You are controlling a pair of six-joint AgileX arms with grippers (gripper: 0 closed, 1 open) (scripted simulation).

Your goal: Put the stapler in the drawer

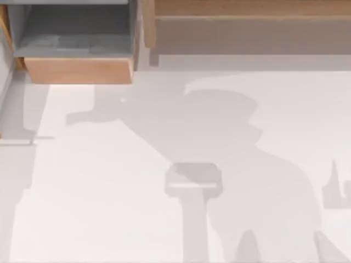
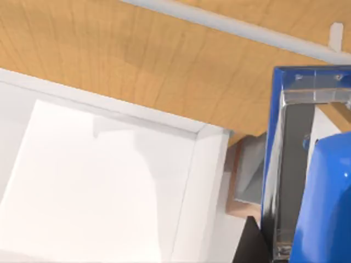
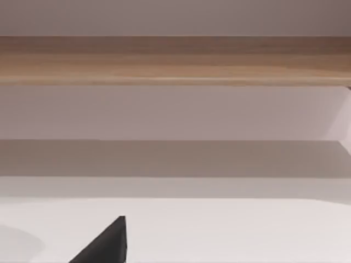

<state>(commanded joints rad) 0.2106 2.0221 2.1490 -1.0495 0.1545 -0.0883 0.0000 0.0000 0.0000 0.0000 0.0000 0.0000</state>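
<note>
Dark tip of right end effector (image 3: 107,244) low, state unclear

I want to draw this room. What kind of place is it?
Probably a computer-made desk scene: a plain white tabletop, a pulled-out tan-fronted wooden drawer with grey inside, and a shiny bright blue stapler.

no readable text, no labels, brands, nos. or signs anywhere

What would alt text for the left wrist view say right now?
A bright blue stapler with a metal inner face sits close to the camera, beside a tan wooden panel and white table. A grey-walled drawer peeks behind it.
</note>
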